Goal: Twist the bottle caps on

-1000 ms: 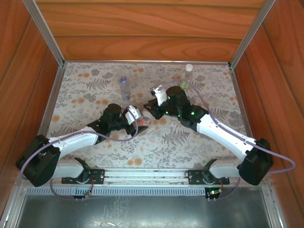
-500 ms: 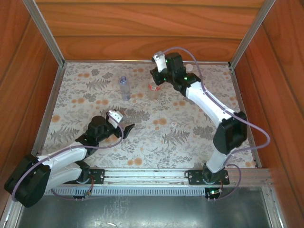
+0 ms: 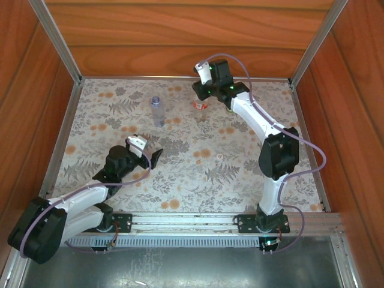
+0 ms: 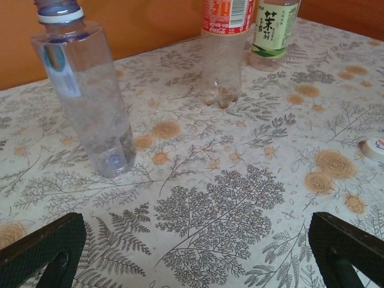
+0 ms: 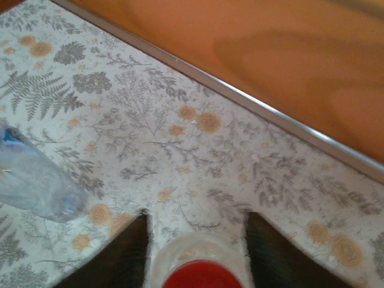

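Note:
My right gripper (image 3: pixel 201 98) reaches to the back of the table and hovers over the red-labelled bottle (image 3: pixel 200 106). In the right wrist view its red cap (image 5: pixel 201 277) sits on the bottle's neck between my fingers (image 5: pixel 129 252), which stand apart and clear of the cap. The right gripper (image 5: pixel 195 219) is open. My left gripper (image 3: pixel 151 155) is wide open and holds nothing, low over the cloth (image 4: pixel 195 222). Ahead of it stand the bluish bottle (image 4: pixel 84 96), the red-labelled bottle (image 4: pixel 225 48) and the green-labelled bottle (image 4: pixel 273 30). A white cap (image 4: pixel 375 148) lies loose on the cloth.
The floral tablecloth (image 3: pixel 198 180) is walled by wooden panels (image 3: pixel 180 42) and a metal rail (image 5: pixel 270 114) at the back. The bluish bottle (image 3: pixel 157 111) stands left of centre. The loose white cap (image 3: pixel 219 156) lies mid-table between the arms.
The right arm carried the red-labelled bottle from the middle to the back and its jaws have spread. The left gripper opened a little wider and drew back to the left.

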`<state>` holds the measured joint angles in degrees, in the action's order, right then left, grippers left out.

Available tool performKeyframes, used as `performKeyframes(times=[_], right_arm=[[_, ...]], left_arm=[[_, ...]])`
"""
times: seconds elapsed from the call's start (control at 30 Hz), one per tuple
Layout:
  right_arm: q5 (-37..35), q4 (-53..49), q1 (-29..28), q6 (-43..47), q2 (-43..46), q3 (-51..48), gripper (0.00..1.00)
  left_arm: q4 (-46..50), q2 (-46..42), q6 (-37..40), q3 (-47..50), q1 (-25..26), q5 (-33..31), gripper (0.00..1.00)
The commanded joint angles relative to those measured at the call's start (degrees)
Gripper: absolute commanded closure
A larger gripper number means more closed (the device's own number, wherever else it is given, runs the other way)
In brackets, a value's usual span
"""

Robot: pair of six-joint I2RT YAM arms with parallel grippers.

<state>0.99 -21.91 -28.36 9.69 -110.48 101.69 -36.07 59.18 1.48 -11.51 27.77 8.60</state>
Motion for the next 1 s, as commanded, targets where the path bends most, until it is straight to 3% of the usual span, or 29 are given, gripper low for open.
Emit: performKeyframes(times=[0.0,0.17,0.37,0.77,0.97], right_arm=[[1.0,-2.5,0.2,1.4,-0.1,2.3,0.35],[-1.1,-3.2,0.2,2.9,2.0,3.4,0.15],[-3.3,-1.1,0.0,3.9,9.8,-3.7,0.06],[4.0,4.0,-1.1,-1.1,32.4,-26.3,0.05],[4.1,1.7,-1.2,-2.1,38.1,-31.0,0.05]], left_arm=[[-2.6,1.7,-0.2,-0.9,-1.0,-0.7,0.0],[-7.0,6.8,-0.1,-2.6,-3.3,-0.4,0.0],[-17.3,17.2,-1.4,-6.0,-7.7,1.8,0.0],[-31.1,41.4,-1.7,-20.0,-11.3,7.7,0.0],[-33.2,49.5,-2.9,-26.9,-12.5,10.0,0.0]])
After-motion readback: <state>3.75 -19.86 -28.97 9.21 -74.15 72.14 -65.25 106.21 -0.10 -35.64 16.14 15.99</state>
